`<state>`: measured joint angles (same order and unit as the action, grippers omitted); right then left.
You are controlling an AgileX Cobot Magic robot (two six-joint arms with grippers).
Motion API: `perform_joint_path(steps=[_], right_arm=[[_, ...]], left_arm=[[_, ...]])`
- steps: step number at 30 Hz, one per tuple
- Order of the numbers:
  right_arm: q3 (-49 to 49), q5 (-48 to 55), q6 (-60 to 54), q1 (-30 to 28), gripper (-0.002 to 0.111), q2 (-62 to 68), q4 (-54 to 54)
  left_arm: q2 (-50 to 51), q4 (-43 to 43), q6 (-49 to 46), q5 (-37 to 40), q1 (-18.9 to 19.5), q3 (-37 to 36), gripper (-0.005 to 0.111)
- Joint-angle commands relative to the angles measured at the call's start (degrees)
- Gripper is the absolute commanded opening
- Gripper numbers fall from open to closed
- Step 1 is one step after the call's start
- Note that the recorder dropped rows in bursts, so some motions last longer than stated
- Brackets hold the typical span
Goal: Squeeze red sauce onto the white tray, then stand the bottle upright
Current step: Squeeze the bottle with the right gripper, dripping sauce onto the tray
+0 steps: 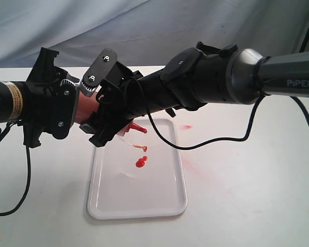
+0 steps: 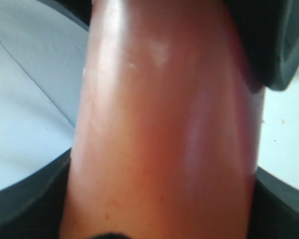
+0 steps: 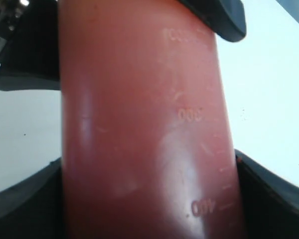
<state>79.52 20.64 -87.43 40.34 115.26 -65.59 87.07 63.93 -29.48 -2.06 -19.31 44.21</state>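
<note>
Looking across a white table (image 1: pixel 257 195) in the exterior view, two black robot arms meet above the white tray (image 1: pixel 167 206). Between them they hold the bottle (image 1: pixel 86 109) tipped over, its red nozzle (image 1: pixel 138 127) pointing down at the tray's far end. The left gripper (image 1: pixel 67 103) and the right gripper (image 1: pixel 100 103) are side by side on the bottle's body. Small round blobs of red sauce (image 1: pixel 140 162) lie on the tray below the nozzle, and a faint pink smear (image 1: pixel 187 126) marks the table just beside the tray. In the left wrist view, the orange-red bottle (image 2: pixel 164 139) fills the frame, with dark pads (image 2: pixel 20 199) pressed against both sides, so these jaws are clenched on the bottle. In the right wrist view, the bottle (image 3: pixel 139 139) again fills the frame, showing raised measuring marks (image 3: pixel 189 115). Its pads (image 3: pixel 269 199) hug both sides, so this gripper too appears to be grasping it. Judging from this, a hard squeeze could shoot sauce past the tray's far rim onto the table, because the nozzle sits near that edge. The glossy bottle could also slip or drip when one grip lets go to turn it upright.
</note>
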Motion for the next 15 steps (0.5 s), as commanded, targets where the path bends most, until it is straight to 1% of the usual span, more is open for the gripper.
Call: perform_joint_path(steps=[1,15], right_arm=[[0.3,2.8,0.7,1.9,0.000,0.0,-1.0],[0.3,2.9,1.6,1.9,0.000,0.0,-1.0]], left_arm=[[-0.5,-0.5,0.9,-8.0,-1.7,1.4,0.000],[-0.5,-0.5,0.9,-8.0,-1.7,1.4,0.000]])
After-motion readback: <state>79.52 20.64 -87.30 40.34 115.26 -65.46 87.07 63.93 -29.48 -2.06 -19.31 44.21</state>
